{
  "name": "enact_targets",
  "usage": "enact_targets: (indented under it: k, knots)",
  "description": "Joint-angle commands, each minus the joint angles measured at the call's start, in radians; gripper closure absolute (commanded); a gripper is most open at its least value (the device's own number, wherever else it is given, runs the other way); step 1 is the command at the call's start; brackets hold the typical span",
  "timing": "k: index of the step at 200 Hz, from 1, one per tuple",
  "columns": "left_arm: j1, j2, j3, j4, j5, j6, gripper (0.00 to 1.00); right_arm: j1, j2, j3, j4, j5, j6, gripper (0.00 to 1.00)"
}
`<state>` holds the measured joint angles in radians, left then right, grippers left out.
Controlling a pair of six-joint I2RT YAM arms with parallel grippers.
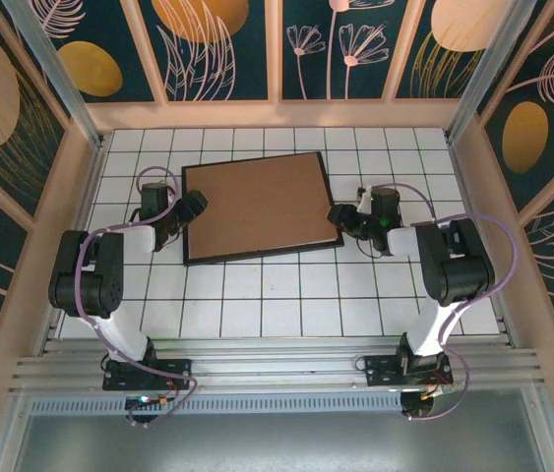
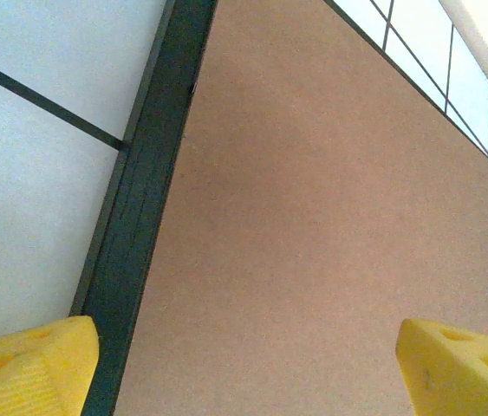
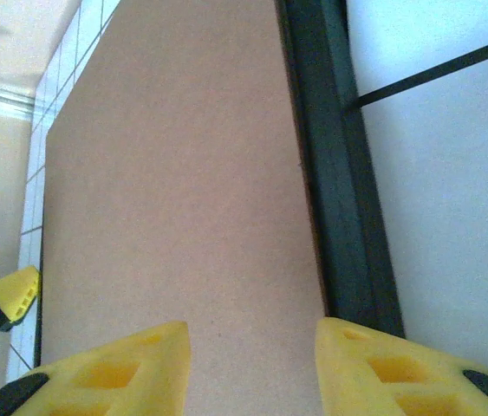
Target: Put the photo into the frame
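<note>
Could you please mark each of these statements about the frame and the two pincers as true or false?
1. The frame lies flat on the tiled table, brown backing board facing up. True.
2. The left pincer is shut on the rim. False: its fingers are spread wide, holding nothing.
3. The left pincer and the right pincer are at opposite side edges of the frame. True.
4. The frame's rim is white. False: it is black.
</note>
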<state>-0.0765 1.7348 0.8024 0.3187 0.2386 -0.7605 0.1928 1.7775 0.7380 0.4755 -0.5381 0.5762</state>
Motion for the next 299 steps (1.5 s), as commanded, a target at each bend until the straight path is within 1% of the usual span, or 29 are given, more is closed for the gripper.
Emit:
enact_targets:
  k: [1, 36, 71, 97, 122, 154, 174, 195, 213, 239, 270, 286, 299]
  knots:
    - [-0.004, 0.025, 0.001, 0.010, 0.028, 0.013, 0.11, 0.024, -0.046, 0.025, -0.087, 0.048, -0.070, 0.57]
    - [-0.003, 0.025, 0.004, 0.008, 0.019, 0.016, 0.11, 0.026, -0.076, 0.038, -0.139, 0.094, -0.108, 0.57]
    - [-0.003, 0.017, 0.007, -0.011, -0.029, 0.033, 0.11, 0.025, -0.107, 0.077, -0.209, 0.183, -0.190, 0.54]
    - [-0.003, 0.007, 0.004, -0.021, -0.088, 0.039, 0.11, 0.023, -0.069, 0.134, -0.274, 0.242, -0.283, 0.49]
    - [-0.003, 0.010, 0.013, -0.024, -0.135, 0.042, 0.11, 0.007, 0.011, 0.213, -0.352, 0.241, -0.351, 0.47]
    - [-0.002, 0.054, 0.050, -0.017, -0.141, 0.033, 0.11, -0.008, 0.093, 0.286, -0.386, 0.179, -0.386, 0.47]
    - [-0.003, 0.083, 0.081, -0.013, -0.145, 0.033, 0.10, -0.014, 0.133, 0.308, -0.354, 0.088, -0.352, 0.45]
    - [-0.002, 0.137, 0.131, -0.026, -0.117, 0.039, 0.11, -0.013, 0.164, 0.317, -0.315, -0.009, -0.309, 0.39]
    - [-0.002, 0.162, 0.140, -0.011, -0.083, 0.038, 0.12, -0.013, 0.170, 0.300, -0.286, -0.068, -0.278, 0.38]
    - [-0.004, 0.170, 0.133, 0.011, -0.010, 0.048, 0.15, -0.011, 0.134, 0.230, -0.252, -0.126, -0.242, 0.38]
    - [-0.006, 0.152, 0.096, 0.050, 0.072, 0.026, 0.19, -0.011, 0.037, 0.110, -0.215, -0.170, -0.195, 0.41]
    - [-0.006, 0.136, 0.073, 0.059, 0.075, 0.017, 0.19, -0.007, -0.030, 0.043, -0.202, -0.174, -0.174, 0.42]
    - [-0.006, 0.126, 0.064, 0.053, 0.056, 0.023, 0.19, -0.008, -0.083, 0.010, -0.212, -0.146, -0.177, 0.42]
